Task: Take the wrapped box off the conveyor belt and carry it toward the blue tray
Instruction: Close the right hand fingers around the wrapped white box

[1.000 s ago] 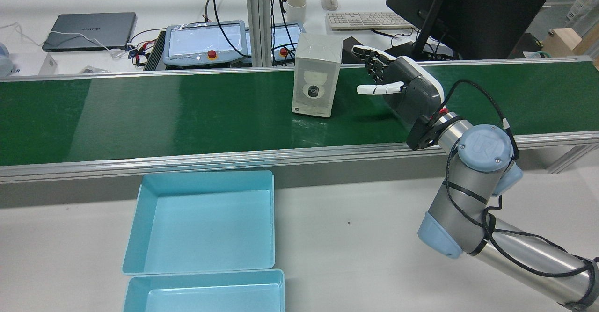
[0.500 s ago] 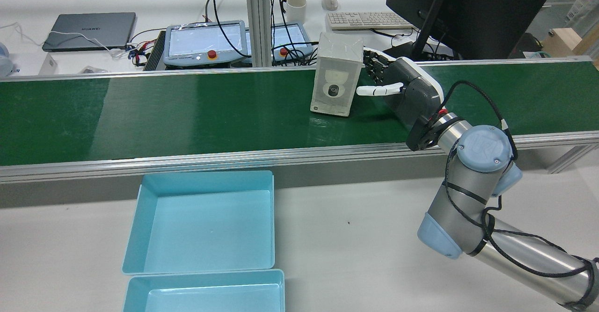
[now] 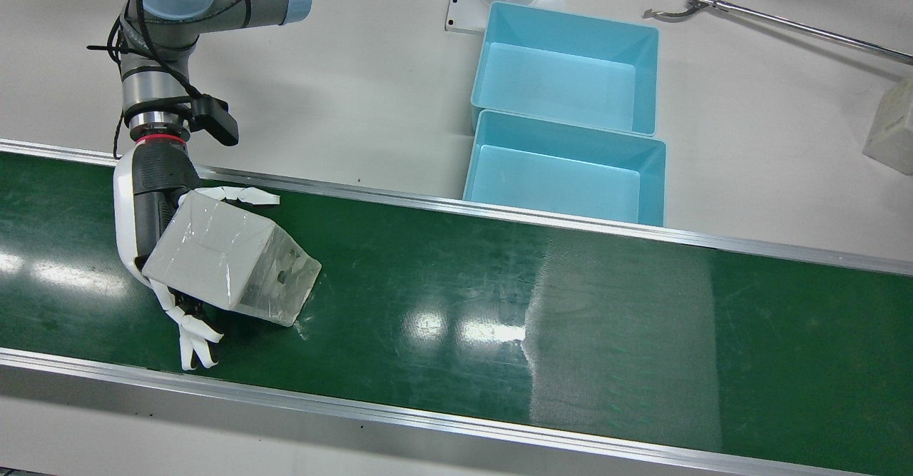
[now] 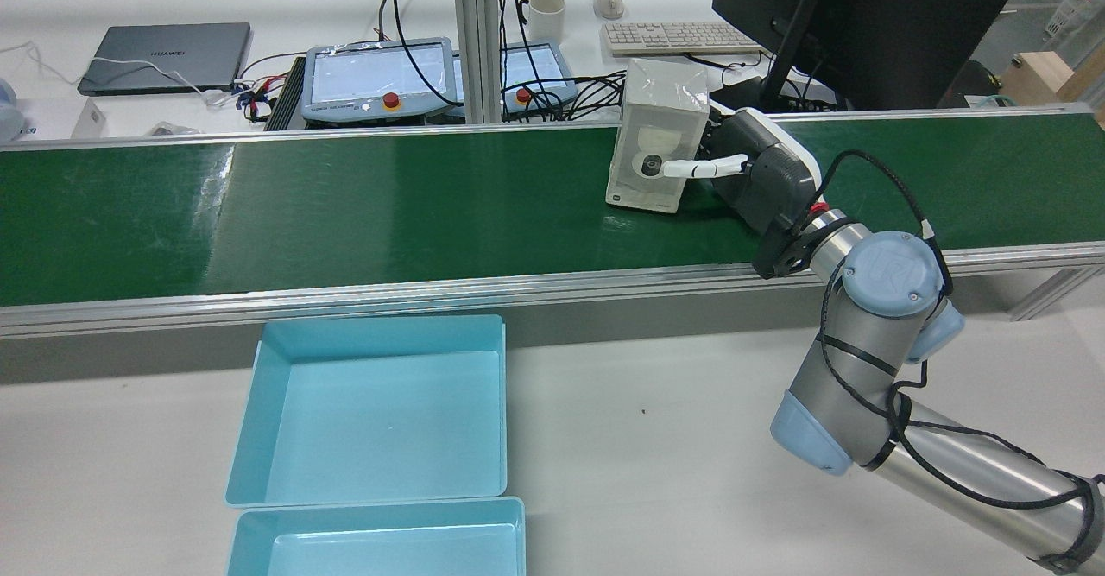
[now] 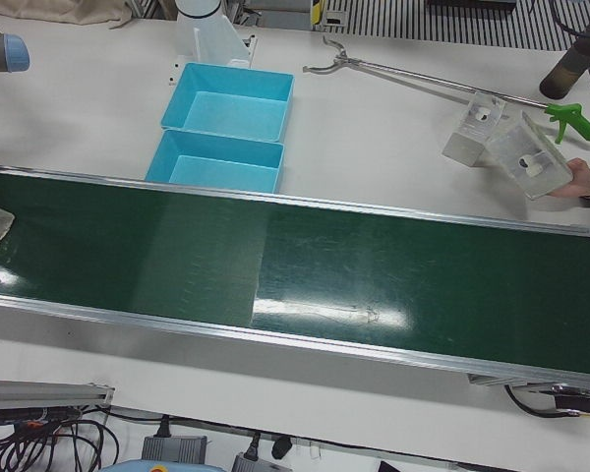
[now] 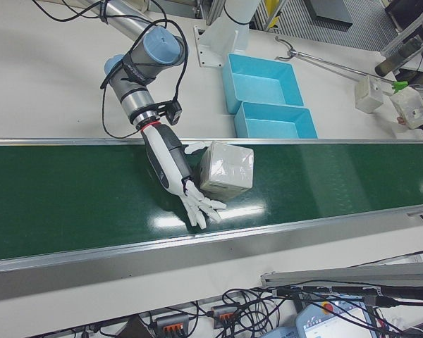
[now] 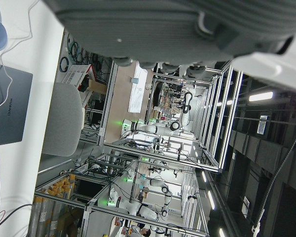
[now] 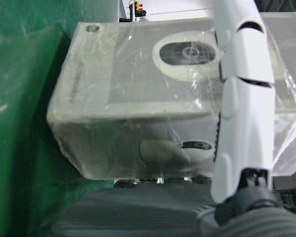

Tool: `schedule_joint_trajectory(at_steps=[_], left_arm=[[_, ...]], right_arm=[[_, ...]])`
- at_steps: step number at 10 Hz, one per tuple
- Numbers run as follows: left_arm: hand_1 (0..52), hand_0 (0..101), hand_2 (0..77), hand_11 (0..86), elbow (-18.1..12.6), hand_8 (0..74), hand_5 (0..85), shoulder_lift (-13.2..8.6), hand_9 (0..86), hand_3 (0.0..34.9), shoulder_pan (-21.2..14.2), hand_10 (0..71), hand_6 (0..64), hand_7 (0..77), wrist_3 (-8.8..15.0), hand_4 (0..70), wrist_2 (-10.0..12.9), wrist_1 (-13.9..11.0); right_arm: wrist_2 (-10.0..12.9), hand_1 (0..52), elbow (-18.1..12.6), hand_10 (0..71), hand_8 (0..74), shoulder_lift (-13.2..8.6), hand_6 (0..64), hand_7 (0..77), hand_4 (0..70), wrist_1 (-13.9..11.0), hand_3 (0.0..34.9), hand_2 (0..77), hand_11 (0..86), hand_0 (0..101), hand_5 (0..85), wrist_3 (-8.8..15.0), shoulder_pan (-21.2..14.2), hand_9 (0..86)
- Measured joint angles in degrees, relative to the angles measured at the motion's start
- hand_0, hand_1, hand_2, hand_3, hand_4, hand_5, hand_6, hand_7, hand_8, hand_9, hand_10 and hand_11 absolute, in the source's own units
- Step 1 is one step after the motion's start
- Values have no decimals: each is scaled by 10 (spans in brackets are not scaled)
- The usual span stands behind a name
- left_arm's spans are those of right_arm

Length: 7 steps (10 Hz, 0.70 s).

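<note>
The wrapped box (image 3: pixel 228 265), grey-white under clear film, stands on the green conveyor belt (image 3: pixel 499 297) against the palm of my right hand (image 3: pixel 146 198). In the rear view the box (image 4: pixel 660 140) is upright and the thumb (image 4: pixel 704 165) lies across its front face. The other fingers (image 3: pixel 192 337) stretch straight past its far side, not curled. The right hand view shows the box (image 8: pixel 138 113) close up with the thumb (image 8: pixel 239 98) over it. Two blue trays (image 4: pixel 380 325) sit on the white table beside the belt. Only the grey palm, fingertips and part of the white thumb of my left hand (image 7: pixel 177 29) show.
A person's hand holds another wrapped box (image 5: pixel 531 157) at the table's far end, beside one more box (image 5: pixel 469 133) and a long grabber tool (image 3: pixel 784 23). Behind the belt are teach pendants (image 4: pixel 380 79), a keyboard (image 4: pixel 673 38) and a monitor (image 4: pixel 855 23).
The box has ridden the belt to the right in the rear view and now rests in my right hand. The hand has barely moved; its thumb now overlaps the box's front.
</note>
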<state>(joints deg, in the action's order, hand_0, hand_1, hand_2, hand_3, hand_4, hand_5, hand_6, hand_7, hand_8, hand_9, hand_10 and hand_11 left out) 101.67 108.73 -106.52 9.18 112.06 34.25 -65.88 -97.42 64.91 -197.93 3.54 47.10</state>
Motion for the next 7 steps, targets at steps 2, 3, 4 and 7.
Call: schedule_joint_trajectory(at_steps=[2, 3, 4, 7], left_arm=[[0, 0, 11, 5, 0, 5, 11, 0, 5, 0, 0, 5, 5, 5, 0, 0, 0, 0], [0, 0, 11, 5, 0, 5, 11, 0, 0, 0, 0, 5, 5, 5, 0, 0, 0, 0], [0, 0, 11, 5, 0, 5, 11, 0, 0, 0, 0, 5, 5, 5, 0, 0, 0, 0], [0, 0, 11, 5, 0, 5, 11, 0, 0, 0, 0, 0, 5, 5, 0, 0, 0, 0]], right_arm=[[0, 213, 0, 0, 65, -1, 98, 131, 120, 0, 0, 235, 11, 485, 305, 0, 0, 109], [0, 213, 0, 0, 65, -2, 98, 131, 120, -2, 0, 235, 11, 485, 305, 0, 0, 109], [0, 213, 0, 0, 65, -5, 98, 131, 120, -6, 0, 235, 11, 485, 305, 0, 1, 109], [-4, 49, -16, 365, 425, -31, 333, 344, 164, -48, 0, 360, 327, 462, 551, 0, 19, 420]])
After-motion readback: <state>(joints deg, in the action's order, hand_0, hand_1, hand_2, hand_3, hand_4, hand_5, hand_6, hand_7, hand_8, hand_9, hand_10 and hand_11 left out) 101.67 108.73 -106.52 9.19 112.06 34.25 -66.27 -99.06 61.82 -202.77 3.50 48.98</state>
